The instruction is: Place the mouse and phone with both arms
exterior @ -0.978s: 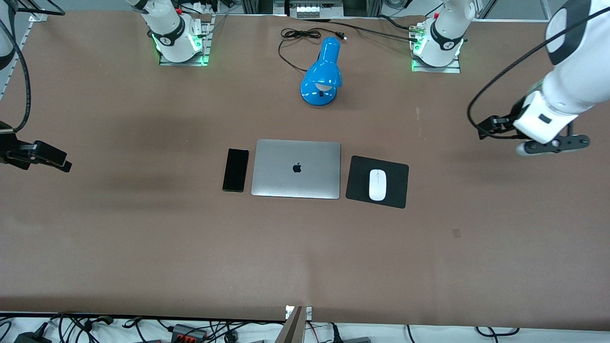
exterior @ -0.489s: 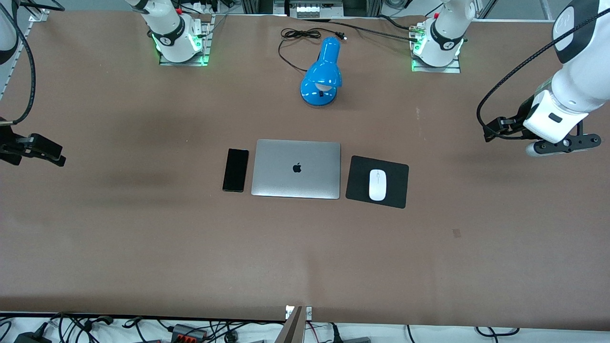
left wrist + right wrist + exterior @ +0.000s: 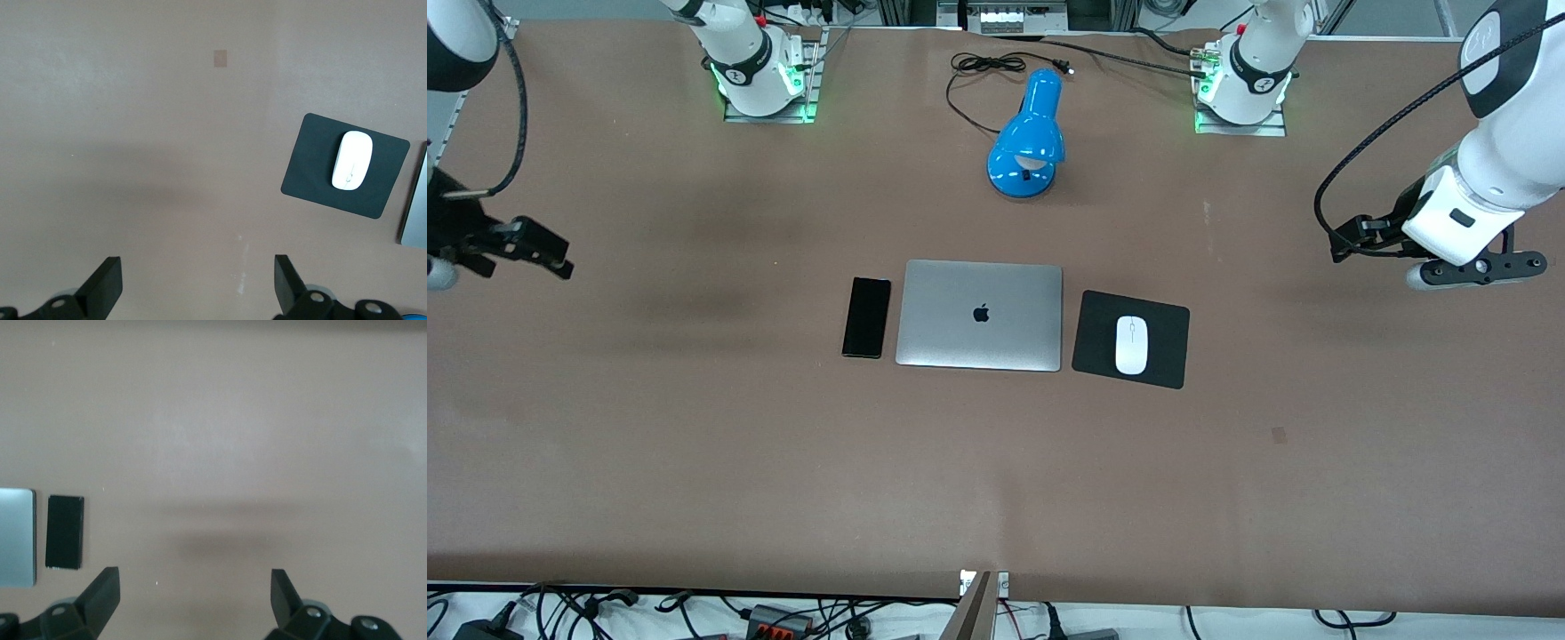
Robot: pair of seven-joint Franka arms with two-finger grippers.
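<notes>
The white mouse (image 3: 1131, 345) lies on a black mouse pad (image 3: 1170, 342) beside the closed silver laptop (image 3: 980, 315), toward the left arm's end. The black phone (image 3: 867, 317) lies flat beside the laptop, toward the right arm's end. My left gripper (image 3: 1369, 238) hangs open and empty over bare table near the left arm's end, well away from the mouse. My right gripper (image 3: 525, 244) hangs open and empty over bare table near the right arm's end. The left wrist view shows the mouse (image 3: 351, 169), the pad (image 3: 310, 173) and my open gripper (image 3: 197, 287). The right wrist view shows the phone (image 3: 65, 532) and my open gripper (image 3: 193, 597).
A blue desk lamp (image 3: 1029, 133) with a black cord lies between the two arm bases, farther from the front camera than the laptop. A small tape mark (image 3: 1279, 434) sits on the brown table cover (image 3: 996, 480). The laptop's edge shows in both wrist views (image 3: 417, 213) (image 3: 17, 537).
My right gripper has moved away from the front camera and a little toward the table's middle. My left gripper drew back toward its end of the table, then held still. Mouse and phone have not moved.
</notes>
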